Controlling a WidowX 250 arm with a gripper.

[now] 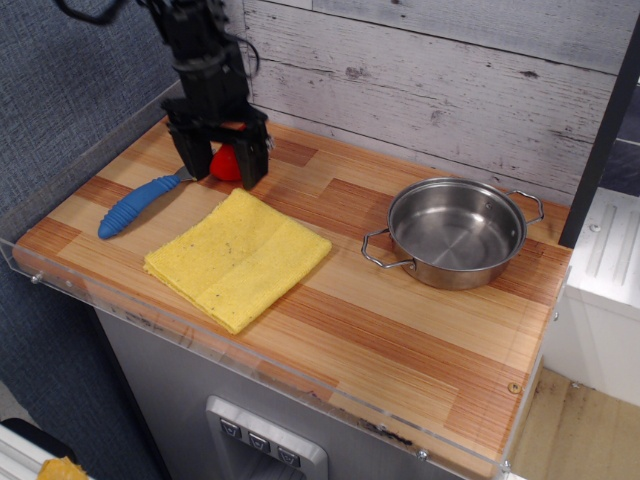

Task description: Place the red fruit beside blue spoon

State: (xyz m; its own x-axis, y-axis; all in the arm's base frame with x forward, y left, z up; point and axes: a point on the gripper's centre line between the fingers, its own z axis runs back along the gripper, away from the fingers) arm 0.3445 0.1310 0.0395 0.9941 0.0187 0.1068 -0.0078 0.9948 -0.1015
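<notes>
The red fruit [227, 163] rests on the wooden counter at the back left, just right of the grey head of the blue spoon [136, 205]. The spoon lies at an angle along the left side, its ribbed blue handle pointing to the front left. My gripper [221, 174] hangs over the fruit with its jaws spread wide. One black finger [189, 153] stands on the fruit's left and the other on its right, neither visibly touching it. The fingers hide part of the fruit.
A folded yellow cloth [238, 258] lies in front of the fruit. A steel pot [455, 232] with two handles stands at the right. A clear plastic rim [200, 335] edges the counter's front and left. A plank wall runs along the back.
</notes>
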